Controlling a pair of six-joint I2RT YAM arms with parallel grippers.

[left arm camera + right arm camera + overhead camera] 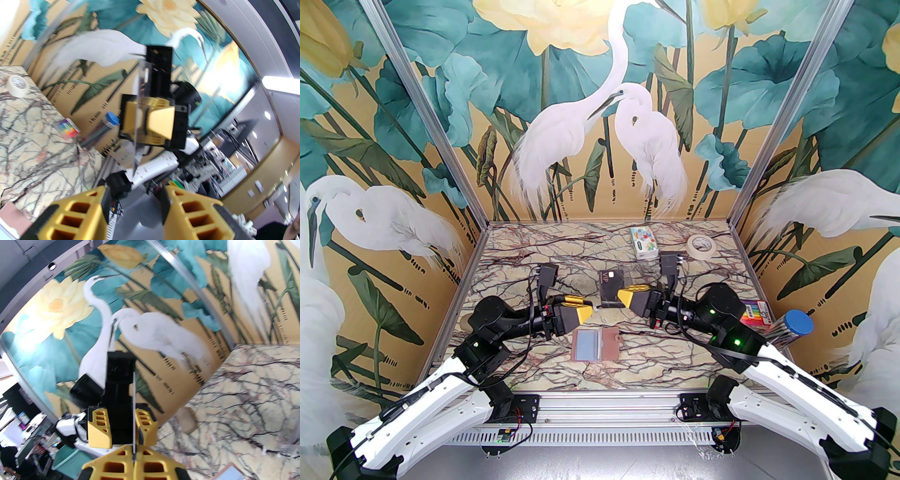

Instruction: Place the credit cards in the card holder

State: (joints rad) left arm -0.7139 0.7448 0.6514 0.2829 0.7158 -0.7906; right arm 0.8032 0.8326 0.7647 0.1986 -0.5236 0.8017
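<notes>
Between the two grippers, raised above the table, a black credit card [611, 283] stands on edge, its glossy face with pale lettering turned toward the top camera. I judge it light, stiff and slick: a thin plastic rectangle that flexes a little and could pivot or slip if pinched at a corner, so a short edge, taken squarely, is the place to hold it. The right gripper [624, 296] has its yellow ribbed fingers clenched on the card's edge; from the right wrist the card shows as a thin line running out of the closed pads. The left gripper [136, 194] faces it with jaws parted and nothing between them.

Nearer the arms, the card holder [608, 347] lies open and flat. It is dusty-pink, leather-like and soft, so I expect it to shift when a card is pushed in. A pale blue card [586, 343] seems to sit in its left half. Beneath is a veined marble-pattern table [520, 262], with a tissue pack [645, 242] and a tape roll [702, 245] at the far edge.
</notes>
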